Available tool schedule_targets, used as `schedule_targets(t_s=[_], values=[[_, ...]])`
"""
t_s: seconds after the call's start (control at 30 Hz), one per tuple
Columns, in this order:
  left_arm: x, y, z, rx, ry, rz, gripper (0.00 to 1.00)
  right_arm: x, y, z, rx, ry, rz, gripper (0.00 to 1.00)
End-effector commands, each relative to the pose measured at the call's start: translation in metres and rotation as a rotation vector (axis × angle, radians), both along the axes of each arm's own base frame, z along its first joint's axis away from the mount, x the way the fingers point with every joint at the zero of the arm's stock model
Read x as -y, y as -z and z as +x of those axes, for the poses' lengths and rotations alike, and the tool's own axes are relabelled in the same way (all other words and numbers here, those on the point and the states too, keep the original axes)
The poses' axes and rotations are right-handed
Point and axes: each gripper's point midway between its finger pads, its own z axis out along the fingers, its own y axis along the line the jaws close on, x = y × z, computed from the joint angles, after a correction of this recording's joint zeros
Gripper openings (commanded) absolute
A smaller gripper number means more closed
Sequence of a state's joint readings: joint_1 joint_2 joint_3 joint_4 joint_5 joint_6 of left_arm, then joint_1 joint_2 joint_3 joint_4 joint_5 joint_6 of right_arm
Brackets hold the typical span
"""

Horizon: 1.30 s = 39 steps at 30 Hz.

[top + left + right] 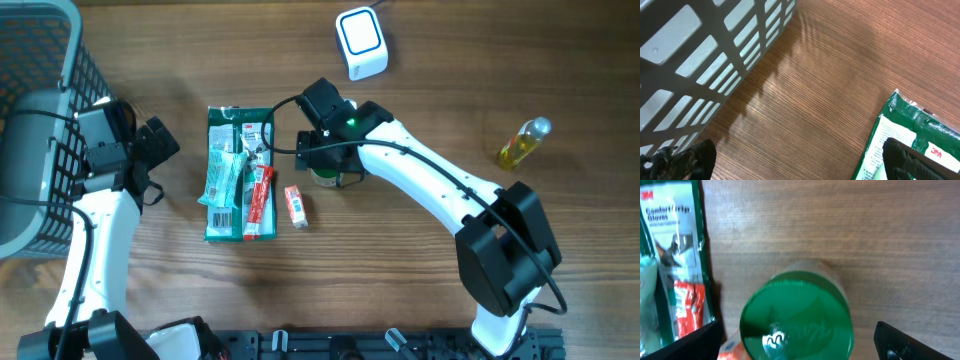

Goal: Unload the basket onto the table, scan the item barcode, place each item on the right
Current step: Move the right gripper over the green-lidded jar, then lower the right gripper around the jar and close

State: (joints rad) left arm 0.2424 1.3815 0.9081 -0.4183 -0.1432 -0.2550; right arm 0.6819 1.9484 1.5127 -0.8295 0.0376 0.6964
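Overhead: the left fingers are spread over bare desk, just beside the basket, with the packet well to their side. The right fingers sit low over the jar, mostly hidden under the wrist. A tube lies on the packet, and a small box lies between the packet and the jar. The scanner and a yellow bottle are well apart from both.

Left wrist: the fingers stand wide and hold nothing. The basket wall is ahead on one side and the packet corner by the other tip.

Right wrist: the fingers stand wide. The jar's green lid is between them, with a gap showing on each side, so it is not gripped.
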Motion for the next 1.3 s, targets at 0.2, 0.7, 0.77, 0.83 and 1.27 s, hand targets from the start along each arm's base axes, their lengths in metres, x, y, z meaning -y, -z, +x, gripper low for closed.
schedule_targets(t_s=[0.2,0.7,0.77,0.83,1.27], values=[[-0.001,-0.01,0.003,0.024,0.009,0.011,1.0,0.013,0.026,0.007,0.018,0.03,-0.119,0.82],[-0.001,-0.01,0.003,0.024,0.008,0.01,1.0,0.055,0.018,-0.003,-0.129,-0.071,-0.173,0.82],[-0.001,-0.01,0.003,0.024,0.009,0.011,1.0,0.058,0.018,-0.007,-0.145,-0.072,-0.182,0.76],[-0.001,-0.01,0.003,0.024,0.008,0.01,1.0,0.058,0.018,-0.007,-0.146,-0.073,-0.184,0.72],[-0.001,-0.01,0.003,0.024,0.009,0.011,1.0,0.062,0.024,-0.013,-0.171,-0.072,-0.197,0.84]])
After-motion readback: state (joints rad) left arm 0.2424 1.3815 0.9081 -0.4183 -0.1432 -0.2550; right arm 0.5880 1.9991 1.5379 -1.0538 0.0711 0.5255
